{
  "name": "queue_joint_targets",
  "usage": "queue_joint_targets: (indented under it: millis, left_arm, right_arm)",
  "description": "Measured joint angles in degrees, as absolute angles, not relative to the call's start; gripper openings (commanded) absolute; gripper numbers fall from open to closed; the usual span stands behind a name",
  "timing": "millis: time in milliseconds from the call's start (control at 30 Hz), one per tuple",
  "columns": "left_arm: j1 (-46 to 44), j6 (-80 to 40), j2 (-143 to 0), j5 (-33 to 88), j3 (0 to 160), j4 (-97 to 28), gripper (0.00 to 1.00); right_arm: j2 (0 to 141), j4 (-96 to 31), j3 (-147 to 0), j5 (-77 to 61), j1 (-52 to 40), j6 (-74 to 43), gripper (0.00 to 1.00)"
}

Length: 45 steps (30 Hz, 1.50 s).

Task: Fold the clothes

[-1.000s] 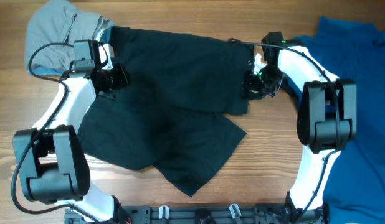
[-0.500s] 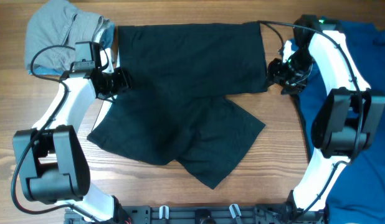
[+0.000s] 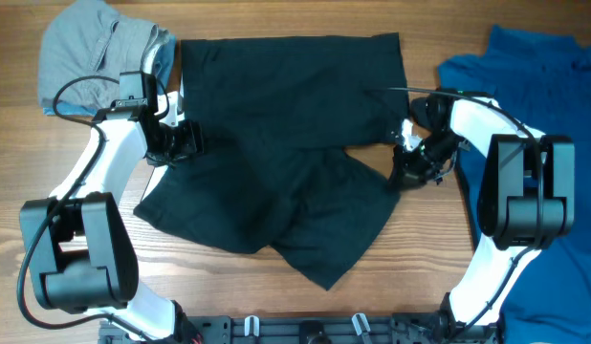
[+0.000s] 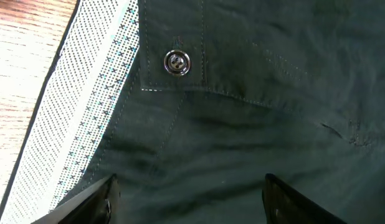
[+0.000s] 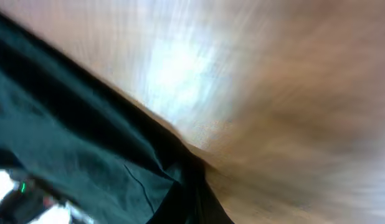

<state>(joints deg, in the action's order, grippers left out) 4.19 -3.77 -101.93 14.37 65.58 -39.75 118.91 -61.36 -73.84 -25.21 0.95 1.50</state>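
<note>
Overhead: the black garment [image 3: 276,143] lies spread on the wooden surface [image 3: 18,153], with the grey garment [image 3: 90,53] at its upper-left corner and the blue garment [image 3: 554,115] to its right. The left gripper [image 3: 179,141] is at its left edge, the right gripper [image 3: 406,164] at its right edge.
Left wrist: the fingers [image 4: 96,202] are spread wide over the black cloth, beside its white strip [image 4: 86,118].
Right wrist: blurred, so I cannot tell that gripper's state.
</note>
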Motion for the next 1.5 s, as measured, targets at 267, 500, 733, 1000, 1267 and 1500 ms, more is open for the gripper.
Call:
queue_joint_targets:
  millis: [267, 500, 733, 1000, 1267, 1500]
  left_arm:
    - [4.2, -3.5, -101.9, 11.7, 65.6, -42.9, 0.82]
    - [4.2, -3.3, -101.7, 13.2, 61.5, -44.7, 0.58]
    - [4.3, -2.6, -100.6, 17.9, 52.6, -29.1, 0.04]
    - [5.8, -7.3, -100.6, 11.5, 51.8, -21.6, 0.04]
    - [6.5, -9.3, -100.6, 10.0, 51.8, -20.8, 0.04]
    - [6.4, -9.4, -100.6, 9.9, 51.8, -20.6, 0.05]
  right_arm:
    - [119.3, -54.5, -96.3, -10.1, 3.5, -5.1, 0.46]
    - [114.9, -74.2, -99.9, -16.6, 3.2, -5.1, 0.46]
    - [112.8, -82.6, -91.6, -17.3, -2.3, -8.4, 0.56]
    - [112.4, -76.4, -72.2, -15.0, 1.0, -12.3, 0.53]
    - [112.4, -67.8, -61.3, -21.5, -8.7, -14.7, 0.07]
    - [112.0, -71.7, -65.3, -9.0, -3.2, -21.1, 0.41]
